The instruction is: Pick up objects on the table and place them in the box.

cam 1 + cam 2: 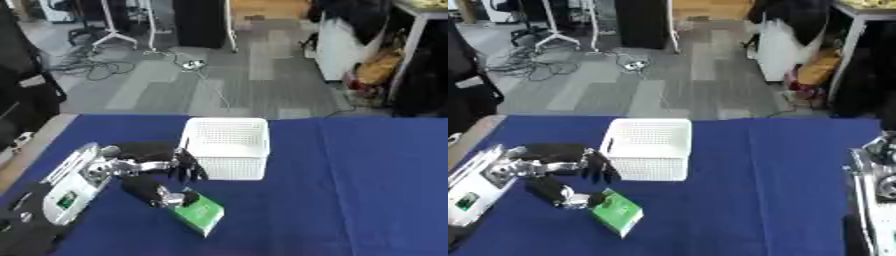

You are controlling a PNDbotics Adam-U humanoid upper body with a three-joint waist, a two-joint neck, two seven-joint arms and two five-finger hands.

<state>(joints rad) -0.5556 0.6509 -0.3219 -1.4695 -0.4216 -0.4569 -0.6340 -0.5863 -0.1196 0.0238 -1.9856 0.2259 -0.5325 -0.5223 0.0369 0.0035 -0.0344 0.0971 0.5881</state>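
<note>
A white mesh box [226, 147] stands on the blue-covered table [350, 190], left of the middle. In front of it and a little to its left lies a green carton [199, 212] with a white edge, turned askew. My left hand [166, 167] reaches in from the lower left, between the box and the carton. Its fingers [188, 169] hang down, relaxed, right beside the box's front left corner. The thumb [166, 195] stretches forward and its tip hovers above the carton's upper left corner. Only part of my right hand appears at the right edge.
The table's bare left edge [35, 145] runs along the cloth. Blue cloth stretches right of the box. Beyond the far edge lies grey floor with cables [188, 64], stand legs and dark furniture.
</note>
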